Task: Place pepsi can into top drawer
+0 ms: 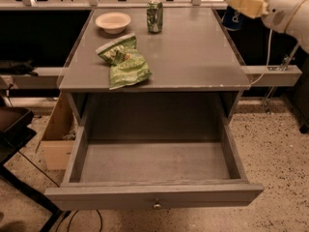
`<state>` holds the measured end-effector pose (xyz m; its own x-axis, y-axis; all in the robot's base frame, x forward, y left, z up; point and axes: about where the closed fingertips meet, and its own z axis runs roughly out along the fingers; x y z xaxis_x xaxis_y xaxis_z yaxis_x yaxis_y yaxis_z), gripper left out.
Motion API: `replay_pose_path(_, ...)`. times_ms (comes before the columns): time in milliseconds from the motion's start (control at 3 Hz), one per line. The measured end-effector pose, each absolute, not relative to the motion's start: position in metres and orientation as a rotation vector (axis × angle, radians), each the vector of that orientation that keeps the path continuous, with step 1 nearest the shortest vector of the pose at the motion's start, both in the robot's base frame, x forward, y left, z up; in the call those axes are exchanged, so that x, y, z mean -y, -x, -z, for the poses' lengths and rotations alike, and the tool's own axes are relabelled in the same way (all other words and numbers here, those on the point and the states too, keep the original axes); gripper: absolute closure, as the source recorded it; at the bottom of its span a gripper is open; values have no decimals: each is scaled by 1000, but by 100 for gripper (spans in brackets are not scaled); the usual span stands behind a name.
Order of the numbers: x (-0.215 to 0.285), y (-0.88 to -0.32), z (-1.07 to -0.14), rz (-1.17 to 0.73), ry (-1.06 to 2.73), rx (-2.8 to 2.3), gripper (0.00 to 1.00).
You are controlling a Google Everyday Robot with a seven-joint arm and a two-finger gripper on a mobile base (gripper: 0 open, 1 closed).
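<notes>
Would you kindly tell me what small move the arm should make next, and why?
Probably carry the pepsi can toward the near side and down, over the top drawer. The gripper holds the can raised at the far right corner of the table, while the drawer stands pulled out below the table's near edge with nothing visible lying in it.

Tool with pepsi can, top right
</notes>
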<state>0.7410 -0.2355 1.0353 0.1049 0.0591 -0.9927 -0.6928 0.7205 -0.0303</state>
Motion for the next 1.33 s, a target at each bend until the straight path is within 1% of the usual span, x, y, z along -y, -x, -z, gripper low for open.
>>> replay_pose_path(333, 232, -671, -1060, -632, 563, -1320, 100)
replay_pose_path(667, 224, -609, -1006, -691, 640, -1350, 100)
replay_pose_path(1000, 193, -572, -916, -791, 756, -1417, 100)
replay_pose_path(1333, 161, -565, -852, -871, 839, -1415, 100)
